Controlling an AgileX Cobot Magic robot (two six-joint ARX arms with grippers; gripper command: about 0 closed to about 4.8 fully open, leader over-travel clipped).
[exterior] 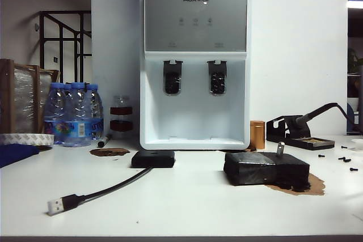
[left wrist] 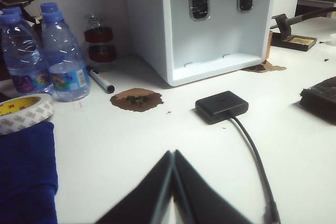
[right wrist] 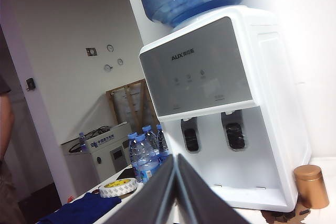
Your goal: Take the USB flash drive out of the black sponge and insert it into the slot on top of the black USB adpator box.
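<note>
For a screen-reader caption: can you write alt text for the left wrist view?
The shut left gripper hangs above a white table, aimed toward the small flat black USB adaptor box and its cable. Behind stand a white water dispenser, clear water bottles and a tape roll.

You see a white water dispenser [exterior: 194, 63], water bottles [exterior: 74, 114], a tape roll [exterior: 25, 139], and possibly a soldering-iron stand [exterior: 300, 134] on your surface [exterior: 187, 208].

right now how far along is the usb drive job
Nothing looks done: the USB flash drive stands in the black sponge, and the black USB adpator box sits apart with nothing plugged in. Nothing is in hand: the left tool and right tool are shut and empty, away from both. Pulling and inserting remain.
</note>
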